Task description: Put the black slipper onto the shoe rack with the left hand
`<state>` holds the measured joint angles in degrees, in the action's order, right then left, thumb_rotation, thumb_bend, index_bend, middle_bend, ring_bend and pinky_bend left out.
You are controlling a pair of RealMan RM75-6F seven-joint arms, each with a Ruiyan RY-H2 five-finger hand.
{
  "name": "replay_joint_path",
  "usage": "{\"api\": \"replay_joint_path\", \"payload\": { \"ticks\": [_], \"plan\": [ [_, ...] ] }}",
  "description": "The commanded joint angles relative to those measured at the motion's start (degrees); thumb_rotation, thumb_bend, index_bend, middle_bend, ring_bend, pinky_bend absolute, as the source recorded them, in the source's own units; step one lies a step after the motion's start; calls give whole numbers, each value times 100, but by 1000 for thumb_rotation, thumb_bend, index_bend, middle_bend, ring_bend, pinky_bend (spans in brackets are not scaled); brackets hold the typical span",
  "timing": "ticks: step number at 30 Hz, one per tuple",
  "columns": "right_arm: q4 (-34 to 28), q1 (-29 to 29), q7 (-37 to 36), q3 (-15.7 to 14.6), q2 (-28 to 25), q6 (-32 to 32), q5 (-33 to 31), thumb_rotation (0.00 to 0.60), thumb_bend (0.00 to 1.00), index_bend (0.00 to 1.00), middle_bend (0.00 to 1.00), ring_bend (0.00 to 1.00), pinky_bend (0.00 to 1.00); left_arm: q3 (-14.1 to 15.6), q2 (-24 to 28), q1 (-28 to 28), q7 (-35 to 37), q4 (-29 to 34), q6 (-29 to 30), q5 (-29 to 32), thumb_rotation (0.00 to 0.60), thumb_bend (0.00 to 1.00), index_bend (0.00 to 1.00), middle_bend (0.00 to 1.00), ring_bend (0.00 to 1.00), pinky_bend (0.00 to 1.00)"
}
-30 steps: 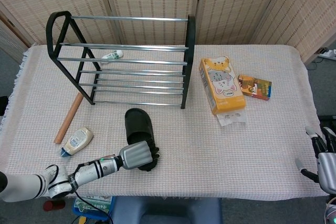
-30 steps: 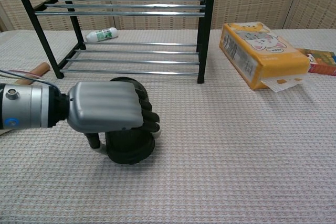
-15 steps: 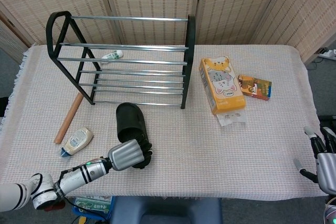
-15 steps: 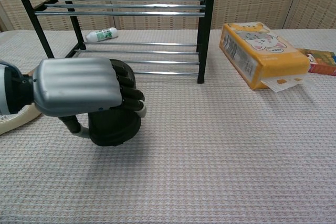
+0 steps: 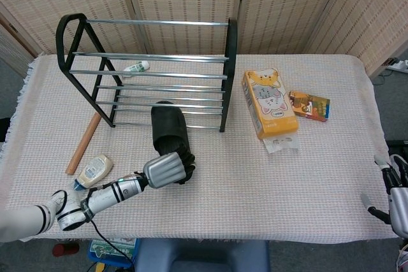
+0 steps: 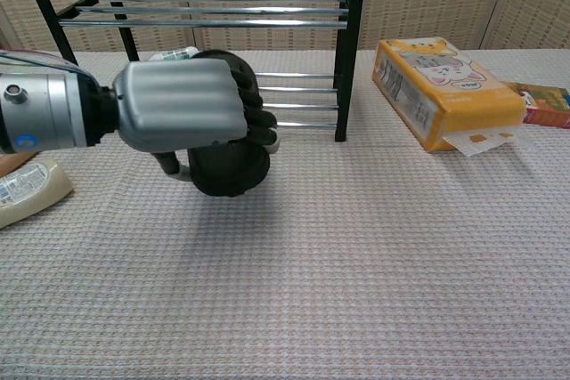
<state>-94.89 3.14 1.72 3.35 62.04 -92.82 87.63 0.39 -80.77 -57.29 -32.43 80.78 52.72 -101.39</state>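
Just in front of the shoe rack, the left hand grips the black slipper, fingers clamped around its heel, toe towards the rails.

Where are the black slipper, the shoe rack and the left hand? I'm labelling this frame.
black slipper (image 5: 167,125), head view, on its upper.
shoe rack (image 5: 231,74), head view, on its right black post.
left hand (image 6: 178,117), chest view, on its silver back.

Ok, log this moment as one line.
left hand: grips black slipper, lifted | shoe rack: slipper's toe at its lower bars | right hand: idle, table's edge
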Motion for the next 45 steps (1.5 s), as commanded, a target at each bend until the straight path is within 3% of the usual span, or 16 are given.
{"api": "replay_joint_path", "payload": {
  "ticks": [1, 10, 21, 34, 45],
  "plan": [
    [12, -1, -11, 1, 3, 7, -7, 600, 261, 67, 194, 92, 106, -93, -131, -184, 218, -302, -126, -73, 600, 171, 511, 433, 337, 350],
    [52, -31, -15, 9, 14, 85, -48, 600, 261, 67, 194, 92, 106, -161, -523, -593, 812, -1287, -424, -109, 600, 171, 512, 433, 326, 350],
    [108, 4, -69, 14, 18, 82, -121, 600, 261, 67, 194, 92, 106, -22, -906, -984, 1778, -2426, -383, -299, 600, 171, 487, 433, 326, 350],
    [69, 43, -8, 28, 0, 68, -199, 600, 261, 67, 194, 92, 106, 97, -1386, -1177, 2152, -3390, -468, -200, 600, 171, 439, 390, 293, 349],
    [45, -11, 8, 42, -34, 144, -187, 600, 261, 67, 194, 92, 106, 136, -1599, -1176, 2014, -3857, -599, -2, 600, 171, 313, 289, 198, 336]
  ]
}}
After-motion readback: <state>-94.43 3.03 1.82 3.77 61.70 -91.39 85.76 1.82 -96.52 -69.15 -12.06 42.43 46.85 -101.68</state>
